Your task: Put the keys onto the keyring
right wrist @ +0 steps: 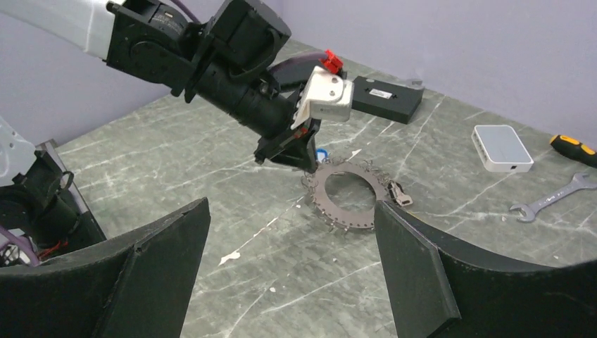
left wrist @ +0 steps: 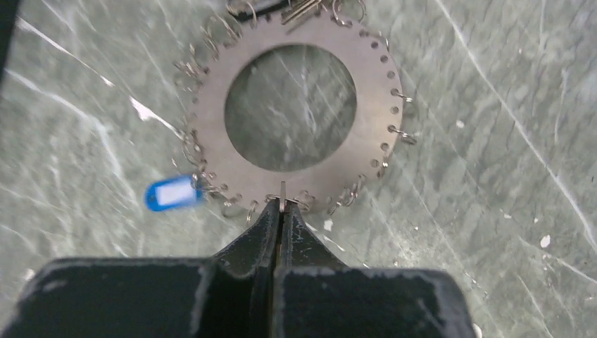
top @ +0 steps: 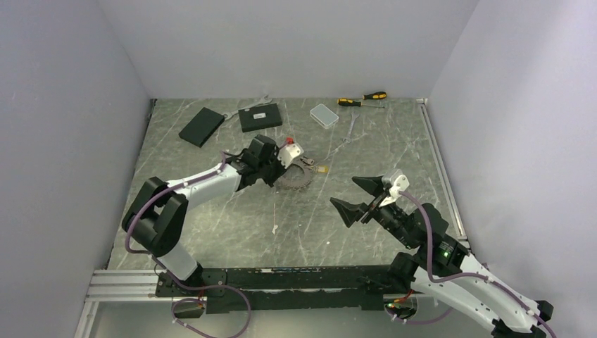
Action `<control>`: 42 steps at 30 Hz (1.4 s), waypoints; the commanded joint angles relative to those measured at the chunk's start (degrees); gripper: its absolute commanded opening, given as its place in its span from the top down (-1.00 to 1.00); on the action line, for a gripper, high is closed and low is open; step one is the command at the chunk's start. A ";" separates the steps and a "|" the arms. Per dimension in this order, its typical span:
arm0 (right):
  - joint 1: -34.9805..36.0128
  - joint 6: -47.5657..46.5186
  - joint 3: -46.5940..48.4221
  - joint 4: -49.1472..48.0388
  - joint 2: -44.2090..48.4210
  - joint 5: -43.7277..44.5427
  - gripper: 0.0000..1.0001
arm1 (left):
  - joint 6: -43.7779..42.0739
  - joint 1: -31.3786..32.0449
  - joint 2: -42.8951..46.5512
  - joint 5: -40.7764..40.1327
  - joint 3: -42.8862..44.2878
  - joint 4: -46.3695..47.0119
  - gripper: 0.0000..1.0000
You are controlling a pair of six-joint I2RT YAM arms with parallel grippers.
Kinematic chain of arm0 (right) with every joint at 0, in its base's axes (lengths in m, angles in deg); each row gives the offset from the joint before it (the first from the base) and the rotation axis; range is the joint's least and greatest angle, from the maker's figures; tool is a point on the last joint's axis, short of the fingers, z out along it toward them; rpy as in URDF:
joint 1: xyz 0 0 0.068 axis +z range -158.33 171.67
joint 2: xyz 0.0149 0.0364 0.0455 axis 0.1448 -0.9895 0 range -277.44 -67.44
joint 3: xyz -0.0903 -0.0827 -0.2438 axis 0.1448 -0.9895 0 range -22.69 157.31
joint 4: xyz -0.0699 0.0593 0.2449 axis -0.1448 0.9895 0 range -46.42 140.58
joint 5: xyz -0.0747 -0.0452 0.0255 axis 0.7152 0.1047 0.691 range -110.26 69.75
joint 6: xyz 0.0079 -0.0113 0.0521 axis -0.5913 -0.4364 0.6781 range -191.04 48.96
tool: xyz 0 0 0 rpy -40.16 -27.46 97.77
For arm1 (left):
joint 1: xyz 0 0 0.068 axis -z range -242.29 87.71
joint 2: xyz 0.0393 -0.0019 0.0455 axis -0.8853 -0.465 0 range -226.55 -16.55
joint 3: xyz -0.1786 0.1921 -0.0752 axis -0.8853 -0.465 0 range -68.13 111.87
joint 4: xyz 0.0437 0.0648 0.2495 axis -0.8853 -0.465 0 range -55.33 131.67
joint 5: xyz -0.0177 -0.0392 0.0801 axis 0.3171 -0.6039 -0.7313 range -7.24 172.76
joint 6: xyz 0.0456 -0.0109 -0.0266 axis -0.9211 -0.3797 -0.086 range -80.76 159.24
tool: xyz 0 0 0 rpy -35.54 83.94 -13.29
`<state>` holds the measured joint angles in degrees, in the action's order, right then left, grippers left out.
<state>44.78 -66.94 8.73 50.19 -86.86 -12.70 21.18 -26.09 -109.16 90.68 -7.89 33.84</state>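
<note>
Thin metal piece at keyring rim in tightly closed left gripper (left wrist: 281, 210); right gripper (right wrist: 290, 204) wide apart, empty.

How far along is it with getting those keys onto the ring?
The blue-tagged key seems already hooked to the keyring. The left gripper is shut on a thin metal piece at its rim; the right gripper hangs open, apart. Keys left: cannot tell.

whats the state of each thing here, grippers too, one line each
left gripper, shut on a thin metal piece at the keyring's rim
right gripper, open, in the air, holding nothing
keyring, flat on the table
blue tag, flat on the table at the keyring's rim
spanner, lying flat, apart from both grippers
</note>
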 commanded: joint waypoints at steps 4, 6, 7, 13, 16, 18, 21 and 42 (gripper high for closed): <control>0.31 0.75 0.55 -2.17 -1.76 1.32 -0.80 | 3.30 0.15 2.77 1.52 -1.49 0.62 1.00; 0.34 1.15 0.49 -2.21 -1.81 1.31 -0.80 | 3.43 0.17 3.15 0.72 -1.86 -1.28 1.00; 0.38 1.46 0.41 -2.01 -1.77 1.32 -0.80 | 3.59 0.18 3.48 0.36 -2.21 -2.31 1.00; 0.34 1.88 0.05 -1.97 -1.71 1.63 -0.80 | 4.79 0.14 6.75 0.71 -5.79 -5.00 1.00; 0.34 1.79 0.50 -1.45 -2.53 1.33 -0.80 | 6.56 0.19 8.49 1.43 -6.38 -8.71 0.80; 0.29 2.00 0.83 -0.91 -2.96 1.39 -0.80 | 8.85 0.24 9.95 0.76 -6.90 -11.31 0.43; 0.34 2.58 0.60 -0.69 -2.96 1.65 -0.80 | 11.57 0.27 13.64 0.32 -8.17 -14.00 -0.55; 0.34 12.25 -1.78 2.53 -6.92 11.50 -0.79 | 28.34 0.09 -1.70 -12.05 2.84 -14.37 -0.42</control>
<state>44.75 -57.65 7.88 54.00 -93.79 -4.66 45.77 -26.04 -105.78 81.66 -9.55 17.14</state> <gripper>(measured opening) 0.895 0.768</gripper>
